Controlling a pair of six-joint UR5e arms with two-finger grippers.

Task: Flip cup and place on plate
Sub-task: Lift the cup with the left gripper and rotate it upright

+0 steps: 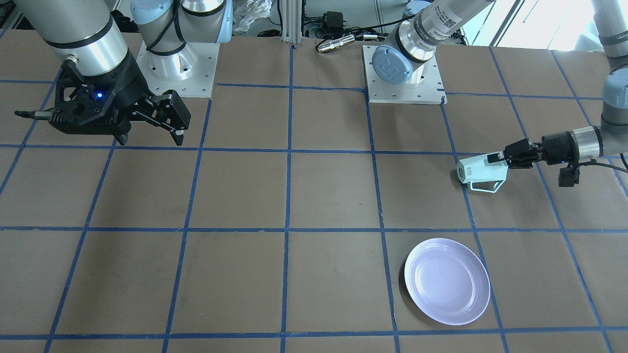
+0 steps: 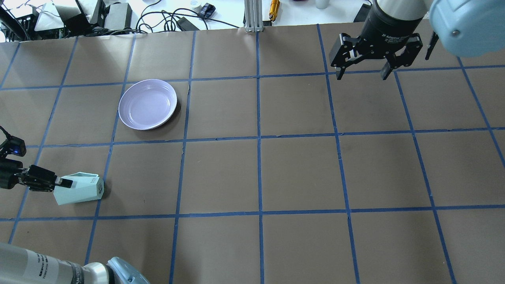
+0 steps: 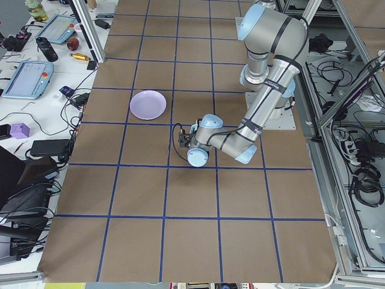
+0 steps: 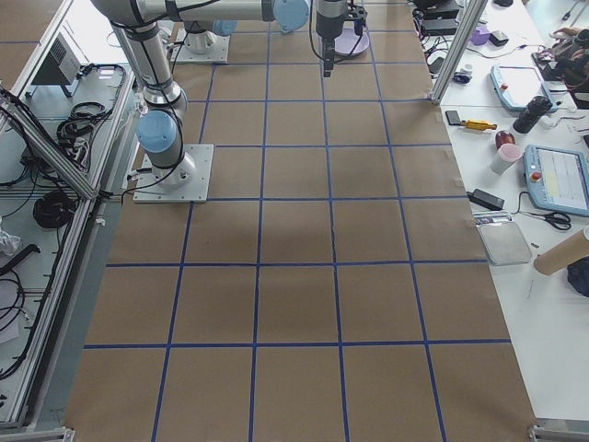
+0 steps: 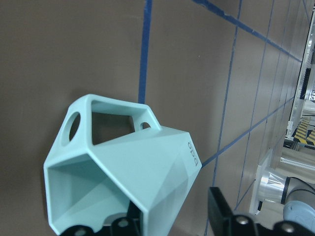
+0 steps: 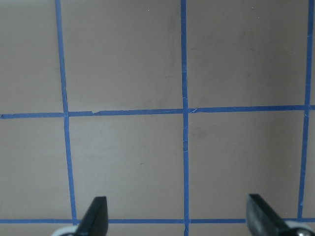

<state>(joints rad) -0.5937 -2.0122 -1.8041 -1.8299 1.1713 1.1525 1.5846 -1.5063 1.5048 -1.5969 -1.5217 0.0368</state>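
Note:
The mint-green cup (image 2: 81,190) is tipped on its side low over the brown table, its base with dark lettering toward the table's middle and its handle sideways. It also shows in the front view (image 1: 483,171) and the left wrist view (image 5: 123,182). My left gripper (image 2: 65,183) is closing on the cup's rim wall, one finger inside the mouth and one outside (image 5: 224,209). I cannot tell whether the cup touches the table. The lavender plate (image 2: 148,103) lies empty farther out, one grid square from the cup; it also shows in the front view (image 1: 447,281). My right gripper (image 2: 363,73) hangs open and empty far to the right.
Blue tape lines divide the brown table into squares. The two arm bases (image 1: 176,63) (image 1: 405,73) stand on the robot's side. An aluminium post (image 2: 252,15) and cables lie past the far edge. The right wrist view shows only bare table between open fingertips (image 6: 96,216).

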